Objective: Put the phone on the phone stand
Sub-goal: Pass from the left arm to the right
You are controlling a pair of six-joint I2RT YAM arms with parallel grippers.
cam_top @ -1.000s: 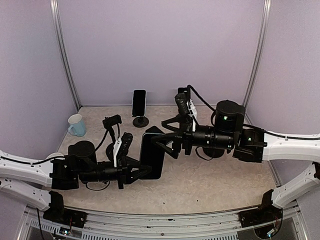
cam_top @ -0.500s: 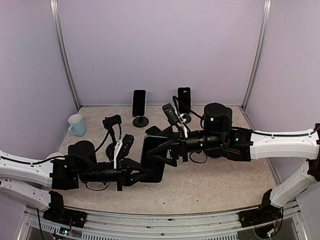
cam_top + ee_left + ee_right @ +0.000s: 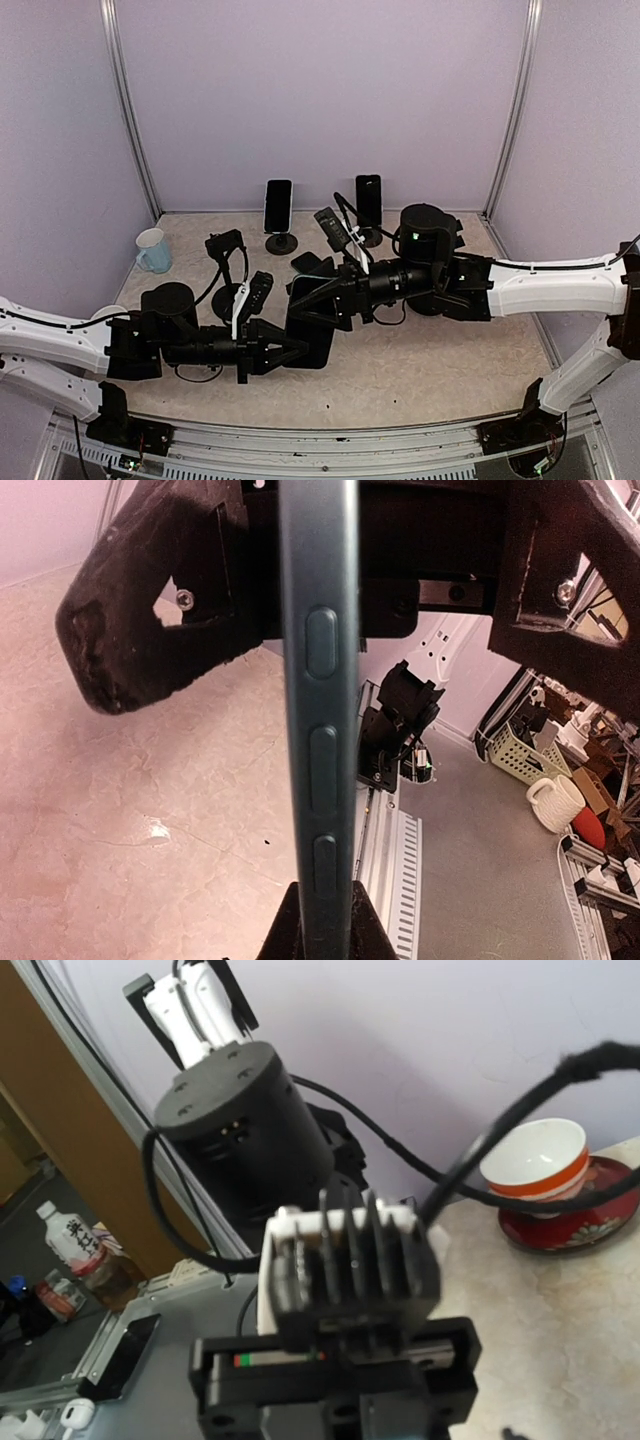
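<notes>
A dark phone [image 3: 312, 318] stands on edge between the two arms near the table's middle. My left gripper [image 3: 293, 349] is shut on its near end. In the left wrist view the phone's edge with its side buttons [image 3: 320, 710] rises from between my fingertips [image 3: 320, 935]. My right gripper [image 3: 306, 300] is open, with a finger [image 3: 150, 610] on each side of the phone's far end. An empty black phone stand [image 3: 226, 245] is at the left rear. My right gripper's own fingers do not show in the right wrist view.
Two other phones lean on stands at the back [image 3: 278, 205] [image 3: 368, 198]. A pale blue mug [image 3: 152, 250] is at the far left. A white and red bowl on a red saucer [image 3: 535, 1165] shows beyond the left arm's wrist camera [image 3: 350, 1260].
My right gripper has moved left and down, and its open fingers now straddle the phone's far end. My left gripper has shifted slightly with the phone.
</notes>
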